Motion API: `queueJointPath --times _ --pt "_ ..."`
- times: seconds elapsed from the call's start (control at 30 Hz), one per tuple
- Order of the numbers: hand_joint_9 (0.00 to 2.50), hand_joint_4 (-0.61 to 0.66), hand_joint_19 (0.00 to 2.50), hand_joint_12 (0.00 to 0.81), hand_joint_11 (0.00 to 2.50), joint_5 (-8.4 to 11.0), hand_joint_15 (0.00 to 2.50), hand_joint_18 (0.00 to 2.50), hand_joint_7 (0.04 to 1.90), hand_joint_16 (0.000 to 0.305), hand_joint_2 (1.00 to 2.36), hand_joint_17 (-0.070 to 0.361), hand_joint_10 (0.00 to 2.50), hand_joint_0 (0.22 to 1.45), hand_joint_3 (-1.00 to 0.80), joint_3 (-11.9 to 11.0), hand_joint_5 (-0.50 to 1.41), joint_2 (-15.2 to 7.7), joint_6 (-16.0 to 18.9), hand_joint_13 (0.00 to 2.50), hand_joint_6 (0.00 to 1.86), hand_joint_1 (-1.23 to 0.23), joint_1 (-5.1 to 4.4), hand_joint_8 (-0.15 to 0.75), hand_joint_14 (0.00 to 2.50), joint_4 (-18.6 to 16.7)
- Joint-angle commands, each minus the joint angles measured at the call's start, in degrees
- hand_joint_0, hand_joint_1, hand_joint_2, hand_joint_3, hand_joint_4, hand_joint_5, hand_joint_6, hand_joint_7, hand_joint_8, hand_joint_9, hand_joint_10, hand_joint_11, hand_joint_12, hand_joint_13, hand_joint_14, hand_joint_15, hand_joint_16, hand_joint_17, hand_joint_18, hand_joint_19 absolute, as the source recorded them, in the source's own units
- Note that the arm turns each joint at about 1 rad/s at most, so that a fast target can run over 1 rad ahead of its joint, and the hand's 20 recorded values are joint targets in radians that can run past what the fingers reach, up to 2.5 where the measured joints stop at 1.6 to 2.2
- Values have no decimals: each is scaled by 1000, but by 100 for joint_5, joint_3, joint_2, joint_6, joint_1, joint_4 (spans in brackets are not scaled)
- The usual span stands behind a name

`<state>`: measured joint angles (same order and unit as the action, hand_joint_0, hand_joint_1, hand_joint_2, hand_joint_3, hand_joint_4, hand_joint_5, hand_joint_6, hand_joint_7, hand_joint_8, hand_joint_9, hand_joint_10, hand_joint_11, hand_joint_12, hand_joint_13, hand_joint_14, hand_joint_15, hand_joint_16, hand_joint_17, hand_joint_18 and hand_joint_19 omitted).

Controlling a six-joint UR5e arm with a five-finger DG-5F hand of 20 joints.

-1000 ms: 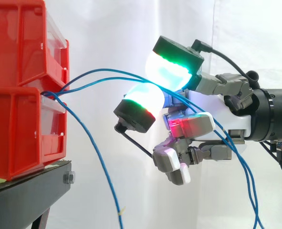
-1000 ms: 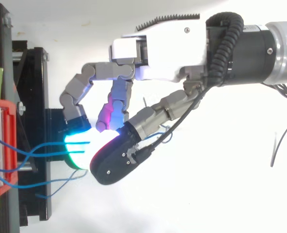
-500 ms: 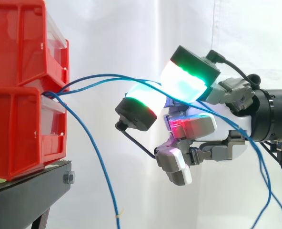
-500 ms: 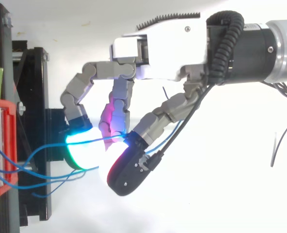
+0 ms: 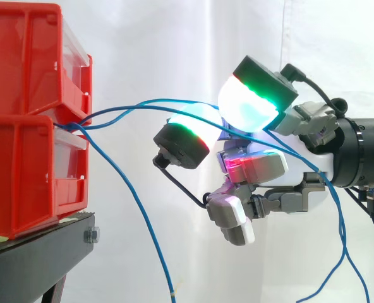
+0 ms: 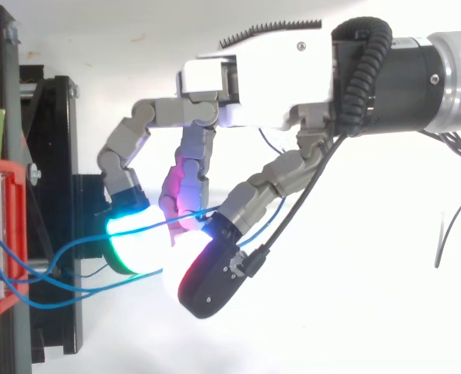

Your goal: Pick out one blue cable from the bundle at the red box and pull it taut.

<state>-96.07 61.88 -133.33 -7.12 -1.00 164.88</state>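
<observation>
Hand (image 6: 254, 82), centre, pinches one blue cable (image 6: 149, 227) right of the red box (image 5: 23, 170); its rounded pads (image 5: 250, 110) may slip under tension.

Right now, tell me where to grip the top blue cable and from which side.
Grip the top blue cable on its arch, away from the red bins, coming from the side view's right like the robot hand. There it rises clear of the other strands bunched at the bins.
</observation>
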Motion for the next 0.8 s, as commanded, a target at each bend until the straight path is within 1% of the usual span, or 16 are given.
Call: queueJointPath --times 0.0,0.2,0.27,0.53,0.7,0.77 --pt "1412 11 674 357 920 0 691 980 943 51 1000 114 30 489 -500 0 -70 0 0 1074 910 -899 3 277 27 0" --pt "1413 18 670 351 911 0 684 983 924 51 1000 114 30 487 -500 -18 -70 0 0 1071 909 -893 3 277 27 0" --pt "1427 12 675 356 906 0 680 995 933 52 1000 116 29 480 -500 -18 -68 0 0 1078 905 -800 3 281 27 0" --pt "1445 18 672 369 888 0 676 1021 908 55 1000 123 29 446 -500 -35 -65 0 0 1091 867 -732 3 287 26 0" --pt "1463 21 667 376 879 0 666 1030 914 56 1000 126 28 441 -500 -35 -61 0 0 1106 848 -595 3 288 23 0" --pt "1467 29 671 379 874 0 666 1035 921 56 1000 127 28 439 -500 -35 -64 0 0 1108 845 -568 3 288 24 0"
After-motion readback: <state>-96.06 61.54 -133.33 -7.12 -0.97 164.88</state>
